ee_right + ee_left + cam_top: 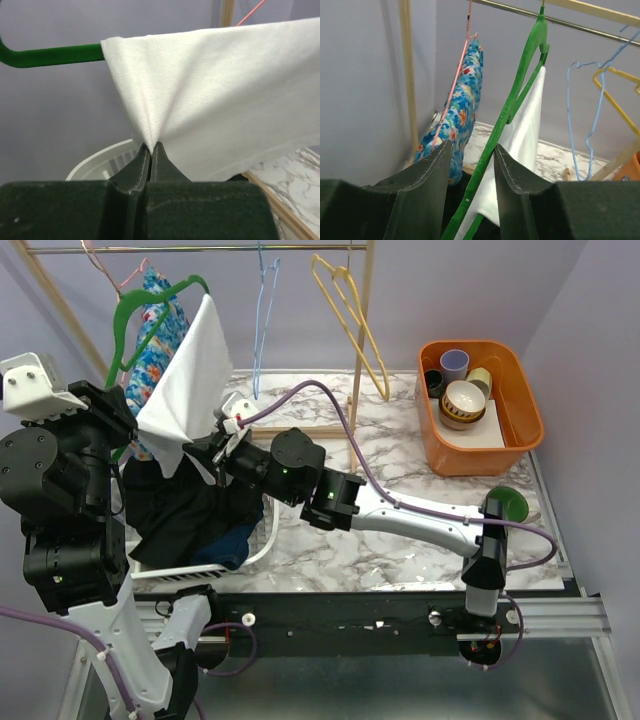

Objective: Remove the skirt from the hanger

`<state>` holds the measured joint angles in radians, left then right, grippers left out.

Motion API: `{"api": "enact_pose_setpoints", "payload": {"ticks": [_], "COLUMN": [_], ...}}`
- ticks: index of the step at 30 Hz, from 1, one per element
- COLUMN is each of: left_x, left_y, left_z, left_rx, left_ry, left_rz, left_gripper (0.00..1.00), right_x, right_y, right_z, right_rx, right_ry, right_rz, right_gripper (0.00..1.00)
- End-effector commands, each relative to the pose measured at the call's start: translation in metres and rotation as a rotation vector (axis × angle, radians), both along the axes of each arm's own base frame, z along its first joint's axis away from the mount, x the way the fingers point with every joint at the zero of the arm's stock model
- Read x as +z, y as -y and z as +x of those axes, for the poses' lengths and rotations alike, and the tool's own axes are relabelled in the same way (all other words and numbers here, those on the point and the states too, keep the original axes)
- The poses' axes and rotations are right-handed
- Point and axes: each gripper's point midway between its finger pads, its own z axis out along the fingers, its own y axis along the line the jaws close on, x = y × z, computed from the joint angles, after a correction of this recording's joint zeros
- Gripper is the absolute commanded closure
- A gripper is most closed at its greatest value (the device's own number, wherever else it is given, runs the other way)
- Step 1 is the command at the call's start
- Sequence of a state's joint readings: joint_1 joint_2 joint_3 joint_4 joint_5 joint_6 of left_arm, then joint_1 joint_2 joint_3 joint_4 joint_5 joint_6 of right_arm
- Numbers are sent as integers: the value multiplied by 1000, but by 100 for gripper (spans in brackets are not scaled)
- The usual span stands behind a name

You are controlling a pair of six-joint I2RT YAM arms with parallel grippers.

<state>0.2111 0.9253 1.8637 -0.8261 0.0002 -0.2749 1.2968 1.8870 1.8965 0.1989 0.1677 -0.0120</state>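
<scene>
Only wrist-side, right jaws pinching white cloth [210, 85]

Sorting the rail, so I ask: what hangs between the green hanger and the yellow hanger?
An empty light-blue hanger hangs between the green hanger and the yellow hanger. The top view shows it plainly, and the left wrist view too.

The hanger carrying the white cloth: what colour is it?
Green; the hanger shows best in the left wrist view.

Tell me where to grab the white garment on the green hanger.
Pinch the white garment by its free lower edge from the right: it drapes over the tilted green hanger and hangs loose there. The right gripper is shut on that edge.
</scene>
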Motion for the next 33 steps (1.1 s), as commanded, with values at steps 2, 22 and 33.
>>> {"api": "enact_pose_setpoints", "payload": {"ticks": [2, 22, 33], "left_x": [21, 33, 35], "left_y": [-30, -53, -70], "left_z": [0, 4, 4], "left_rx": [162, 285, 376], "left_ry": [79, 107, 115], "left_rz": [57, 78, 102], "left_gripper": [100, 100, 100], "right_x": [17, -46, -73], "right_y": [15, 54, 57], "right_z": [-26, -94, -119], "right_rx": [104, 409, 535], "right_ry": [22, 34, 17], "right_rz": [30, -56, -140], "right_gripper": [99, 99, 99]}}
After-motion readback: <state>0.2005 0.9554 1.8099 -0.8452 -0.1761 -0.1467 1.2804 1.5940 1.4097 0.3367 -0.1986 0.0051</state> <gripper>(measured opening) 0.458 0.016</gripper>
